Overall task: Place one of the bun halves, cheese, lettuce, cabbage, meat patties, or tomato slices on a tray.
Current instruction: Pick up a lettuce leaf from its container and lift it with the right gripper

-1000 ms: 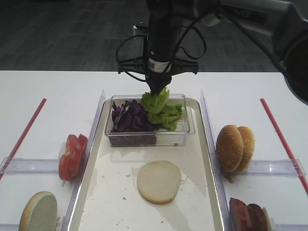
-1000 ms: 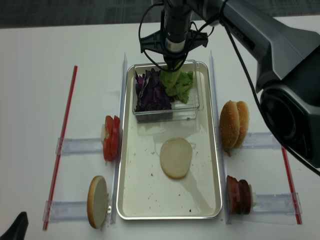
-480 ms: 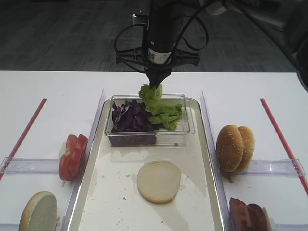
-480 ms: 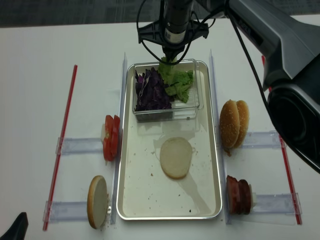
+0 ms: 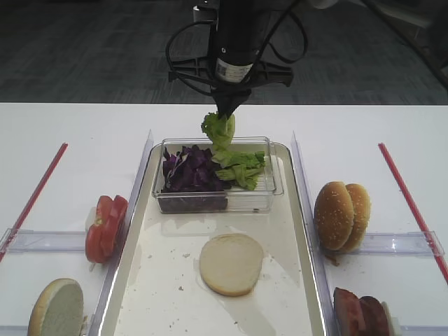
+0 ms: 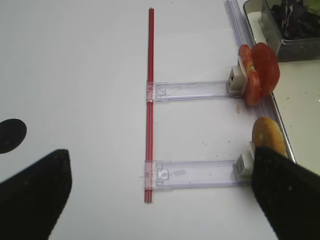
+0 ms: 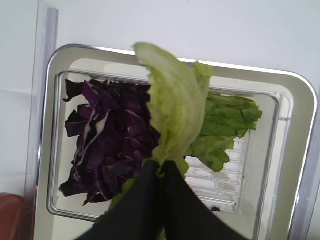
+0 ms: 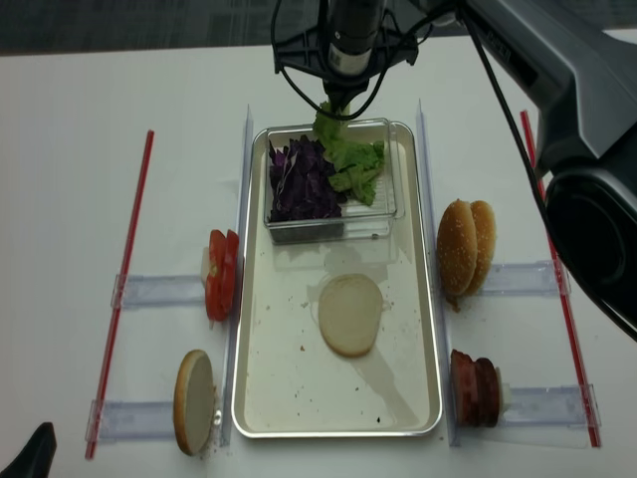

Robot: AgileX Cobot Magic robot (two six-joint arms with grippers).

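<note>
With the right gripper (image 7: 159, 167) jaws pinching the lettuce (image 5: 220, 131) above the clear box (image 5: 271, 183), the transfer step is under way; next, carry it over the tray (image 5: 297, 231) and release.

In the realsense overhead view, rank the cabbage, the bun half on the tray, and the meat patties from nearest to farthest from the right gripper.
1. cabbage: just below the right gripper, in the clear box.
2. bun half: mid-tray.
3. meat patties: lower right, off the tray.
</note>
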